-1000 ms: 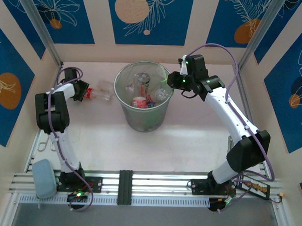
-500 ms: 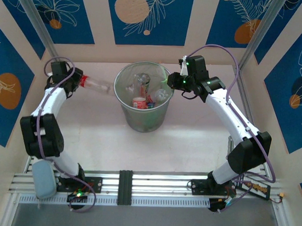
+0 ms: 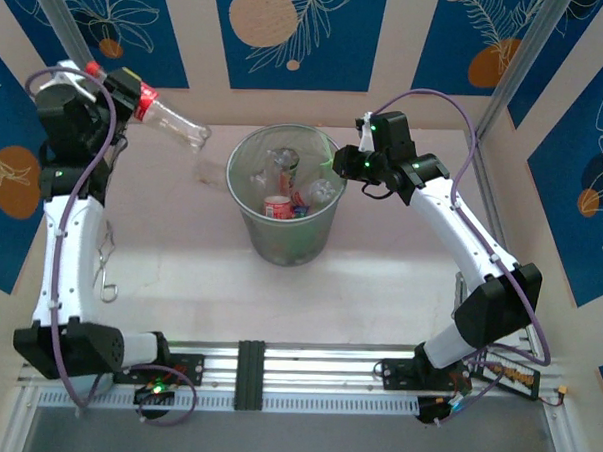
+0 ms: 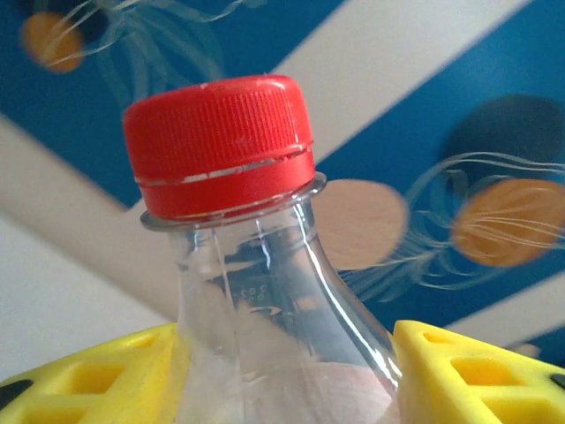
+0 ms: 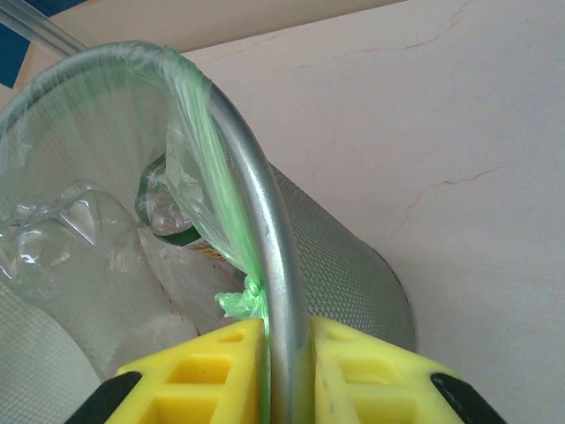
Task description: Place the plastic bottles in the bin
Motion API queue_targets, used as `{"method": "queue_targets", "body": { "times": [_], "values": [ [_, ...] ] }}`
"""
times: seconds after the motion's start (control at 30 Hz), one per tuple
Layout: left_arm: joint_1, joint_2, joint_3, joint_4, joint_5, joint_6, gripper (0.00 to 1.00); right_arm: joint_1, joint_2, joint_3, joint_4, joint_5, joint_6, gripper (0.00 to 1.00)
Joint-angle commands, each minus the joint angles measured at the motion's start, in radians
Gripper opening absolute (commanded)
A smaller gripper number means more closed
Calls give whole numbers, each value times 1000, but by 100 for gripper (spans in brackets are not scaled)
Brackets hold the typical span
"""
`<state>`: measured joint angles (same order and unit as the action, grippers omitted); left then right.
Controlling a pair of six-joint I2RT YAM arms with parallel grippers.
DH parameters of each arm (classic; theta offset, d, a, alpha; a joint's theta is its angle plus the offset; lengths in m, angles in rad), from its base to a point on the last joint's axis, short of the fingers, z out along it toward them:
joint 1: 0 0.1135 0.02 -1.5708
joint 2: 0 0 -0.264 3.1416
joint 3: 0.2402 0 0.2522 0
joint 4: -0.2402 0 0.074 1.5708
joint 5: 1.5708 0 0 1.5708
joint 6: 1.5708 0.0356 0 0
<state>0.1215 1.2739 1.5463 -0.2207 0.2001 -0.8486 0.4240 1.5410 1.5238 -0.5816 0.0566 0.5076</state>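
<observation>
My left gripper (image 3: 115, 91) is shut on a clear plastic bottle (image 3: 171, 123) with a red label, held high in the air to the left of the bin (image 3: 281, 247). The bottle's red cap points to the back left and its base slants down toward the bin. In the left wrist view the red cap (image 4: 221, 146) and clear neck rise between my yellow fingers (image 4: 459, 371). My right gripper (image 3: 342, 164) is shut on the bin's metal rim (image 5: 256, 203) at its right side. Several bottles (image 3: 278, 203) lie inside the bin, against its green liner (image 5: 199, 177).
Blue and cream patterned walls close in the back and sides, with slanted metal posts (image 3: 74, 46) in the corners. An aluminium rail (image 3: 295, 371) runs along the near edge. A small metal clip (image 3: 106, 283) lies on the table by the left arm.
The left arm has lifted the bottle off the table left of the bin and swung it up and back to the left. The right gripper has stayed on the bin's rim.
</observation>
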Motion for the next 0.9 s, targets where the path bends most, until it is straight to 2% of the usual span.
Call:
{"method": "queue_targets", "body": {
  "times": [0.0,0.23,0.3,0.43,0.63,0.77,0.87],
  "values": [
    [-86,-12,86,8,64,82,14,32,-4,-14,-78,-42,14,20],
    [-335,40,182,106,67,234,0,43,-6,-14,-75,-42,14,20],
    [-391,68,198,125,84,267,0,45,-8,-15,-75,-40,12,20],
    [-527,152,280,35,55,435,0,48,-13,-20,-73,-35,14,20],
    [-641,298,431,-178,29,607,0,50,-13,-24,-64,-35,16,20],
    [-695,352,455,-282,-87,739,0,51,-10,-22,-63,-34,14,20],
    [-715,369,419,-291,-153,789,0,50,-12,-25,-64,-30,12,20]
  ]
}}
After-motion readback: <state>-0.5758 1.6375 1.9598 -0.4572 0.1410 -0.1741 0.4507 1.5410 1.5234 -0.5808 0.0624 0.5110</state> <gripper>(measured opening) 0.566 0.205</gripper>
